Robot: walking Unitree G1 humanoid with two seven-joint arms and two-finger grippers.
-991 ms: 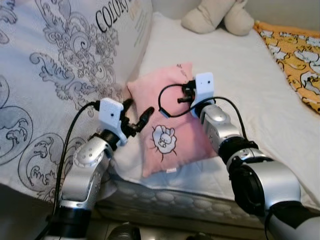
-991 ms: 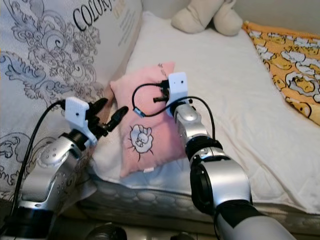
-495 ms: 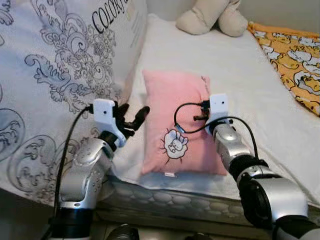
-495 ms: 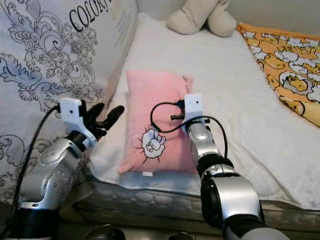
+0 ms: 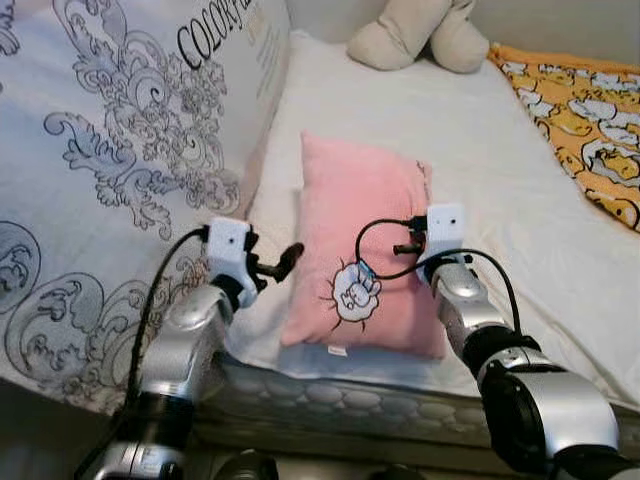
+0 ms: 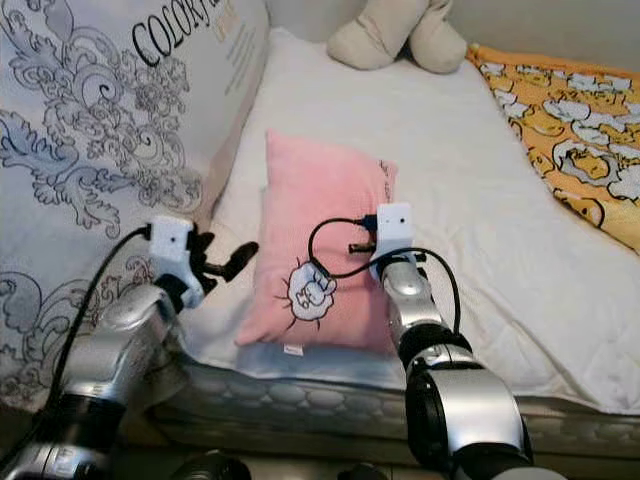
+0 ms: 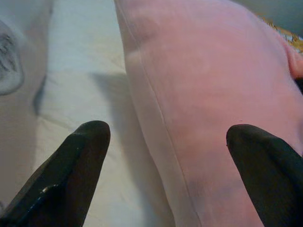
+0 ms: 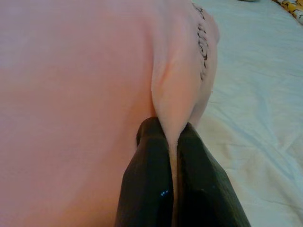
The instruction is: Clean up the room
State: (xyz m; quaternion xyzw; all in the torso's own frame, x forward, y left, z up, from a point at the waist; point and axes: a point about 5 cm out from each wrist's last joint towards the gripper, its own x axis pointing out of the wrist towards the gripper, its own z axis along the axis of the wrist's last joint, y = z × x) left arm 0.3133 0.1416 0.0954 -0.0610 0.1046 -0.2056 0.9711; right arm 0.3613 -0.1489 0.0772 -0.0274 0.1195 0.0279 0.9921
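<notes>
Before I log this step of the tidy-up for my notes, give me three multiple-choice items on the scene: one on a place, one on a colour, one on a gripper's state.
1. Where does the pillow lie?
A. on the floor
B. on the white mattress
C. on the orange blanket

2. What colour is the pillow?
A. pink
B. blue
C. green

3. How is the right gripper?
A. open above the pillow
B. shut on nothing
C. pinching a fold of the pillow

Answers:
1 B: white sheet shows all round it.
2 A: pink, with a small cartoon print.
3 C: the right wrist view shows its fingers closed on pink fabric, while the left gripper is open beside the pillow.
</notes>
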